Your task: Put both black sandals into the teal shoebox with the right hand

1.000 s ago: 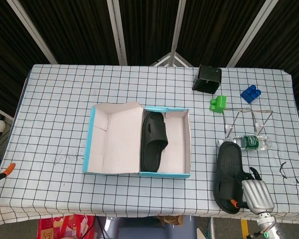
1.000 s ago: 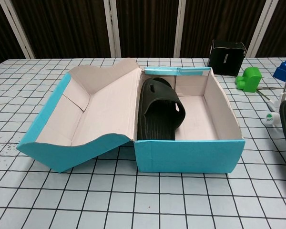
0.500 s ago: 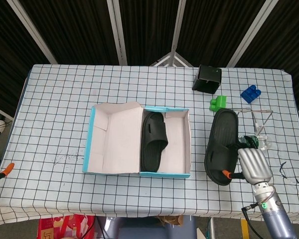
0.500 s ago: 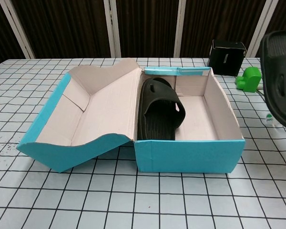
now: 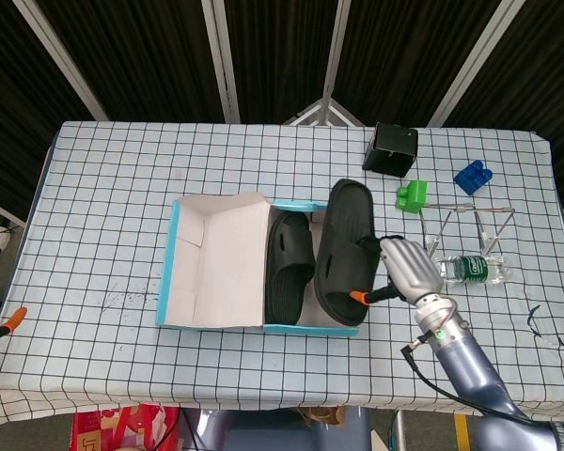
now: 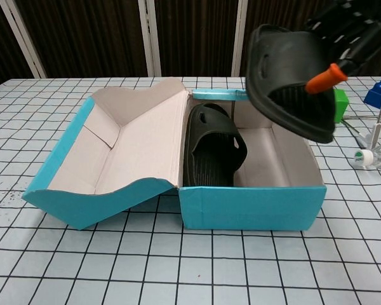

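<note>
While one black rubber sandal (image 5: 289, 265) lies inside the open teal cardboard shoebox (image 5: 174, 272) on the checked bench (image 5: 103, 207), the right robot hand (image 5: 409, 270) grips the second black sandal (image 5: 345, 249), raised over the box's right half.

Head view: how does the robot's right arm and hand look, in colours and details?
The right hand is silvery grey with a smooth metallic back, darker fingers and an orange tip on one digit. The forearm is a blue-grey cylinder with a small green light near the wrist and a thin black cable running alongside. Of the left arm, only an orange-tipped finger is in view.
</note>
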`<state>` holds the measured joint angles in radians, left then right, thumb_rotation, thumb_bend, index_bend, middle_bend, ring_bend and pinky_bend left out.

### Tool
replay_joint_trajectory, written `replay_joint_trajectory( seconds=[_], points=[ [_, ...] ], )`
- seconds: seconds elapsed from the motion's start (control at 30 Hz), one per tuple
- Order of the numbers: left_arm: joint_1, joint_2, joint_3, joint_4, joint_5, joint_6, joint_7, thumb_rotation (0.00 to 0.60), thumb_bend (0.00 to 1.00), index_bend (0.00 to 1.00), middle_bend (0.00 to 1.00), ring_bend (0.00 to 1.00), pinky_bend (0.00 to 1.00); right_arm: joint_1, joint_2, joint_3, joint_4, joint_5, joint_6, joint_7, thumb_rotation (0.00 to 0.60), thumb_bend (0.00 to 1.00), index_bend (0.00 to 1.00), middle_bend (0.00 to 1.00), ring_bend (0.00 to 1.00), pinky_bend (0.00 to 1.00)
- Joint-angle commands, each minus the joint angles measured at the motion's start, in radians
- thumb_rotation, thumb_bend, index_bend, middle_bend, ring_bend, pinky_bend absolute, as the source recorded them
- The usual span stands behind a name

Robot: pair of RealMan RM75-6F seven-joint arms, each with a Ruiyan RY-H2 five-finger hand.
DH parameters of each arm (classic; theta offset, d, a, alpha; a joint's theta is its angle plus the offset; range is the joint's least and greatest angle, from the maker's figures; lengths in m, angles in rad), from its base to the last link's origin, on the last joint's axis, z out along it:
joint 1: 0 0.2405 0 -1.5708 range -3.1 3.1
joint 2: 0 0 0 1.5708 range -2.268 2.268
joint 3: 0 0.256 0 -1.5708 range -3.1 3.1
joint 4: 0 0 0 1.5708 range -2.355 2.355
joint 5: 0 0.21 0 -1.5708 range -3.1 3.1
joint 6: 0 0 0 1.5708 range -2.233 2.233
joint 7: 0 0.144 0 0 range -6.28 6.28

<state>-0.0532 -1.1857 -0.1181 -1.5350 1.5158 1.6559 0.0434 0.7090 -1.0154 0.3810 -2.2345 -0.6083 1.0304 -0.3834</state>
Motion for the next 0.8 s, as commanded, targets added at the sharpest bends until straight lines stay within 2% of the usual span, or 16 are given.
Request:
replay_joint_trajectory(
  seconds=[0.03, 0.13, 0.47, 0.63, 0.8],
  points=[
    [-0.002, -0.001, -0.001, 0.003, -0.004, -0.005, -0.001, 0.6, 0.2, 0.14, 0.0, 0.0, 0.08, 0.082, -0.087, 0.002, 0.057, 0.051, 0.032, -0.051, 0.6, 0.62, 0.63, 0.43, 0.38, 0.34],
    [-0.005, -0.002, -0.002, 0.006, -0.009, -0.012, -0.001, 0.6, 0.2, 0.14, 0.0, 0.0, 0.08, 0.134, -0.152, -0.001, 0.103, 0.092, 0.05, -0.068, 0.6, 0.63, 0.63, 0.43, 0.39, 0.39],
    [-0.004, -0.001, -0.006, 0.01, -0.016, -0.012, -0.009, 0.6, 0.2, 0.14, 0.0, 0.0, 0.08, 0.21, -0.285, 0.005, 0.227, 0.152, 0.036, -0.007, 0.6, 0.64, 0.64, 0.45, 0.41, 0.42],
    [-0.006, -0.001, -0.006, 0.012, -0.018, -0.016, -0.01, 0.6, 0.2, 0.14, 0.0, 0.0, 0.08, 0.203, -0.304, 0.013, 0.253, 0.191, 0.019, 0.061, 0.6, 0.65, 0.64, 0.46, 0.42, 0.43],
    [-0.008, -0.003, -0.005, 0.013, -0.017, -0.018, -0.006, 0.6, 0.2, 0.14, 0.0, 0.0, 0.08, 0.191, -0.265, 0.02, 0.24, 0.245, -0.02, 0.107, 0.6, 0.65, 0.64, 0.46, 0.42, 0.43]
  ],
)
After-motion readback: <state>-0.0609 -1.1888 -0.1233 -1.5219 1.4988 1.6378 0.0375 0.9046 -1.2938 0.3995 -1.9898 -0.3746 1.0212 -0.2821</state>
